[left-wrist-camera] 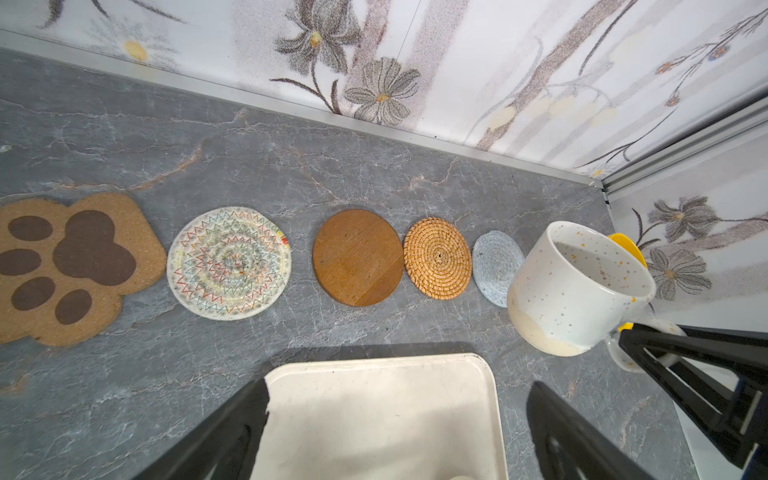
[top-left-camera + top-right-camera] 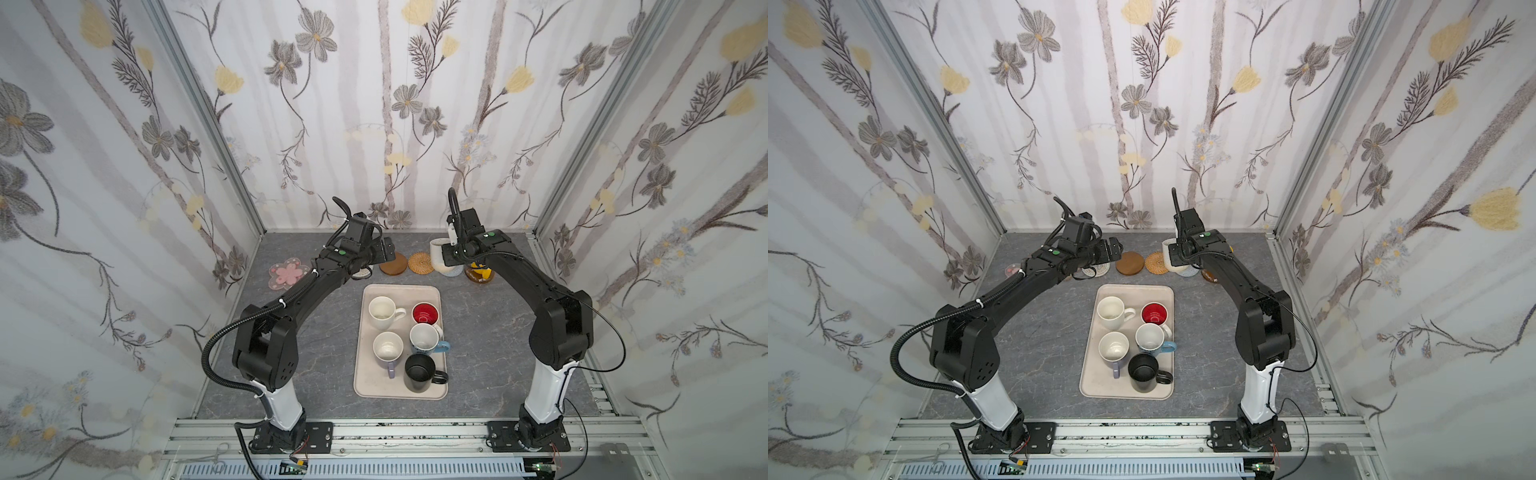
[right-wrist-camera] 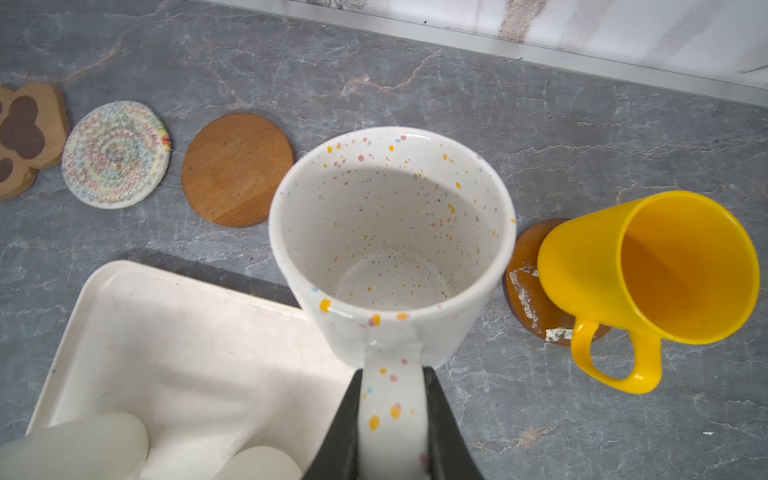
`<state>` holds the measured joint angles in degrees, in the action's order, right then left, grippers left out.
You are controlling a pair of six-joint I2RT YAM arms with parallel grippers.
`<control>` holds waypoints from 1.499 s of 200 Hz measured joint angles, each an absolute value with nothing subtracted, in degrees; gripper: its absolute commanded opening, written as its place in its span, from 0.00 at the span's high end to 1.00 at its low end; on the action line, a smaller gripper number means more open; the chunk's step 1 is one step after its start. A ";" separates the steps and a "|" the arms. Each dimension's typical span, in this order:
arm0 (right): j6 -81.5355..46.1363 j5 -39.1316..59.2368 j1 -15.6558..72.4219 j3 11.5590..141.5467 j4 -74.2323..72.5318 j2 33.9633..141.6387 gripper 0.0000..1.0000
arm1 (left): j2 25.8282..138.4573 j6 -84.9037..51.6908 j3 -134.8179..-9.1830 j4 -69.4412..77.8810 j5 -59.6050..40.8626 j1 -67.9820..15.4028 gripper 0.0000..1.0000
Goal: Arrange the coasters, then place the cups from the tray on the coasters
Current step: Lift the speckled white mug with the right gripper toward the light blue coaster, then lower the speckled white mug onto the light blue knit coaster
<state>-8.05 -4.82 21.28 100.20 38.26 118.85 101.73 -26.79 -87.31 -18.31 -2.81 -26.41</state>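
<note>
Currently the right gripper [image 3: 392, 399] is clenched on the handle of the speckled white mug [image 3: 390, 232], mug tilted over the grey-blue coaster [image 1: 496, 268]; contact between them unclear. Jaws of the left gripper [image 1: 399, 399] stand spread wide, empty, near the far end of the tray [image 2: 376, 384]. Alongside, the yellow mug [image 3: 648, 270] sits on the amber disc [image 3: 525, 270].

Top views look down from above; wrist views (near) share wooden coaster [image 1: 357, 257].
</note>
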 measured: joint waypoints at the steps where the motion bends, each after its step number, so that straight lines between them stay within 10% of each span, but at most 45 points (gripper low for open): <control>1: -8.05 -4.82 21.21 100.25 38.24 118.91 1.00 | 101.93 -26.79 -87.53 -18.31 -2.81 -26.41 0.00; 300: -7.27 -5.69 15.29 117.73 37.47 137.34 1.00 | 120.27 -23.55 -105.82 -20.12 2.52 -25.61 0.00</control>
